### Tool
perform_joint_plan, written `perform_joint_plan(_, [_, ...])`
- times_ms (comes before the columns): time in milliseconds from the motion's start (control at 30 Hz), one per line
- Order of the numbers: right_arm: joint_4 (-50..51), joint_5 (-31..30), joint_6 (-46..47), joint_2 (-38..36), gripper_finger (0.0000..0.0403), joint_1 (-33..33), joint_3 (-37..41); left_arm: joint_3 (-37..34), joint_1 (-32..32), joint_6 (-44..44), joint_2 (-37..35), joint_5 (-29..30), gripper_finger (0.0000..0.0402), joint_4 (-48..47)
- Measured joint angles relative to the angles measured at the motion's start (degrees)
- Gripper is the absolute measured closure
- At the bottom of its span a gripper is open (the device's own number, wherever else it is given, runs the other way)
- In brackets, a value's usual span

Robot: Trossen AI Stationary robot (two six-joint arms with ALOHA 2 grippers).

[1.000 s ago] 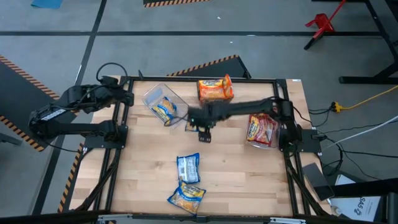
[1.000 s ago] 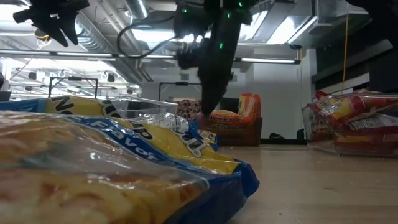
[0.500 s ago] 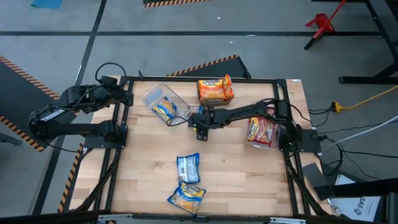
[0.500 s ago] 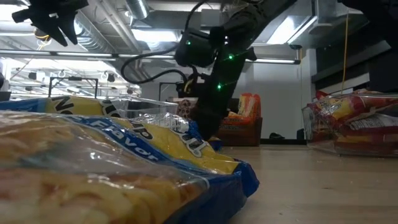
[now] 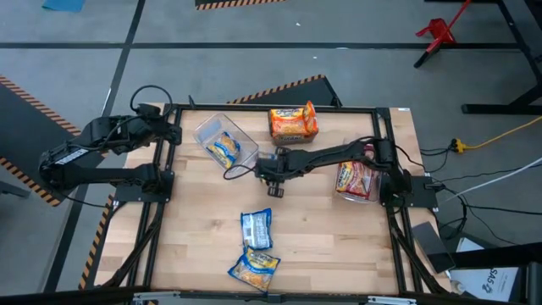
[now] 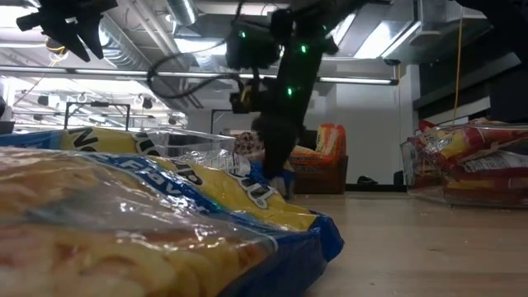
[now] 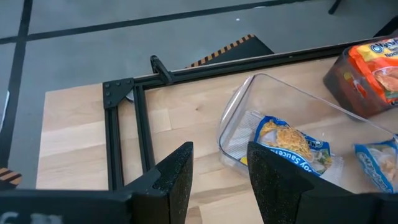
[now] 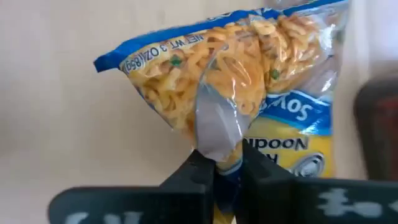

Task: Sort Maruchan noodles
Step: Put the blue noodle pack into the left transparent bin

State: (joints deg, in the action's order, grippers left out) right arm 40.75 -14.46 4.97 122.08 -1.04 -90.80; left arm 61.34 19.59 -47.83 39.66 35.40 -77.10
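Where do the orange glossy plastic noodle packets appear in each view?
High view: orange glossy plastic noodle packets, top centre.
Low view: middle, far back.
Left wrist view: upper right corner.
Right wrist view: not in it.
Shared landmark: clear plastic bin beside them.

overhead camera looks straight down on the whole counter (image 5: 313, 229). low camera sits at counter height, facing the room. both wrist cameras sit close, sharing the clear bin (image 5: 224, 140) area with overhead.

Grey floor (image 5: 254, 42) w/ hazard tape (image 5: 279, 89); red stand (image 5: 436, 34).
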Motion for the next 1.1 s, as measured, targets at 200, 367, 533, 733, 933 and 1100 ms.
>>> perform_joint_plan(200, [15.09, 4.94, 0.58, -0.95, 0.0398, 0.0, -11.36, 0.0, 0.0, 0.0, -0.05, -0.49, 0.0256, -0.04])
perform_joint_plan(367, [25.77, 4.76, -1.87, -1.7, 0.04, 0.51, -24.79, 0.0, -0.02, 0.0, -0.07, -0.69, 0.0256, -0.16])
perform_joint_plan(533, [24.2, 0.61, -9.1, -1.99, 0.0401, 0.69, -36.34, 0.0, -0.02, 0.0, -0.07, -2.13, 0.0256, -0.31])
perform_joint_plan(733, [9.78, 1.24, -21.38, -1.72, 0.0402, -1.93, -36.09, 0.0, -0.01, 0.0, -0.07, -2.13, 0.0256, -0.42])
perform_joint_plan(933, [-3.0, 2.34, -34.04, 3.53, 0.0402, -4.59, -33.25, 0.0, -0.02, -0.07, -0.04, -2.13, 0.0256, -0.43])
perform_joint_plan(1100, [-4.82, 1.91, -38.15, 9.25, 0.0403, -6.69, -33.22, 0.0, 0.0, -0.53, -0.04, -2.19, 0.0256, -0.43])
